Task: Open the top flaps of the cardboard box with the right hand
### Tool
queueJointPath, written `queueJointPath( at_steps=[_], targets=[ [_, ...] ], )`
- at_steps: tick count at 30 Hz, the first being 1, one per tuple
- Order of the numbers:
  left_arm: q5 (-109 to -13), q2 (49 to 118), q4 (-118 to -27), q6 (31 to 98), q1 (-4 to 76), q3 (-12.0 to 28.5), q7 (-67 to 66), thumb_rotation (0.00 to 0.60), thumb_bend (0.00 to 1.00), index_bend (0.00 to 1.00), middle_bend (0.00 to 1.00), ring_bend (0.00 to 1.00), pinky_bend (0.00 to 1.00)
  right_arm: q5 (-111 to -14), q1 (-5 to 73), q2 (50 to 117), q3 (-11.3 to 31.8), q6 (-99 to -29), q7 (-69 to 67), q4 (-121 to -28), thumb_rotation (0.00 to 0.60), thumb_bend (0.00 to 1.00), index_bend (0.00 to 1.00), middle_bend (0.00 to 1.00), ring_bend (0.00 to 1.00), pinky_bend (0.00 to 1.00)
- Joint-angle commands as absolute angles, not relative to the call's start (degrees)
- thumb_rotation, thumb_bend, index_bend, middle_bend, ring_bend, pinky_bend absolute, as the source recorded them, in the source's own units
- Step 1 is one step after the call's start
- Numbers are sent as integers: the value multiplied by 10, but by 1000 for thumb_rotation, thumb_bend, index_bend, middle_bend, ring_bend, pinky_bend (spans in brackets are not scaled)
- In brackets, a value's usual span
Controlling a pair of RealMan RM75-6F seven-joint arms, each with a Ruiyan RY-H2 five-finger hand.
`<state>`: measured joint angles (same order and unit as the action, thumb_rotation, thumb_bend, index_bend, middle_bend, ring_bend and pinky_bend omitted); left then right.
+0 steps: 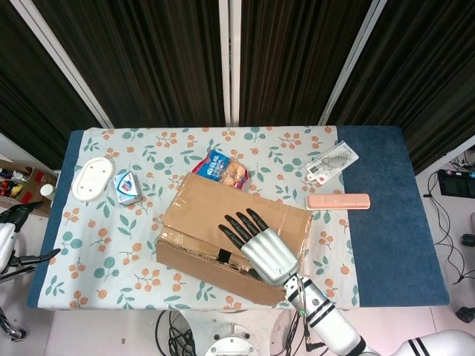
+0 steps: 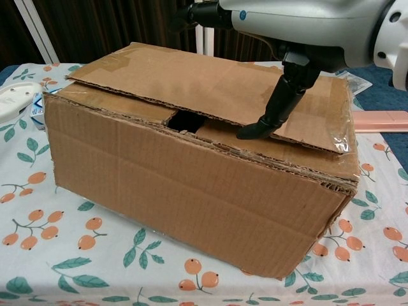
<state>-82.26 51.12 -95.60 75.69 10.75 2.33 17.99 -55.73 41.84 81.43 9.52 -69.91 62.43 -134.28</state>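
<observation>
While the brown cardboard box sits slightly askew at the near middle of the floral-clothed table, the robot's white and black right hand hovers flat over its top. Its dark fingers are spread apart and hold nothing, stretched across the upper flap. From the chest view, the thumb tip reaches down to that flap's near edge, just above the lower flap. Only part of the left hand shows at the table's far left edge; its dark fingers can be made out.
</observation>
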Motion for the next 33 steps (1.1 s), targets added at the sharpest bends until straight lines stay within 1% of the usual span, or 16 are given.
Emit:
queueJointPath(
  at_steps=[1, 15, 19, 24, 33],
  targets=[
    [-823, 511, -956, 757, 107, 24, 181, 458, 0, 149, 171, 130, 187, -556, 422, 814, 89, -704, 620, -1337, 600, 72, 0, 0, 0, 0],
    [-825, 513, -953, 753, 106, 25, 183, 455, 0, 149, 171, 130, 187, -535, 442, 823, 68, -720, 603, -1304, 600, 89, 0, 0, 0, 0],
    [-824, 514, -950, 748, 107, 24, 185, 457, 0, 149, 171, 130, 187, -534, 444, 823, 60, -741, 622, -1296, 600, 144, 0, 0, 0, 0],
    [-823, 515, -948, 743, 110, 26, 186, 458, 0, 149, 171, 130, 187, -530, 447, 819, 61, -757, 627, -1296, 600, 176, 0, 0, 0, 0],
    [-822, 516, -948, 740, 111, 27, 184, 458, 0, 149, 171, 130, 187, -554, 447, 799, 73, -776, 608, -1304, 600, 188, 0, 0, 0, 0]
  ],
)
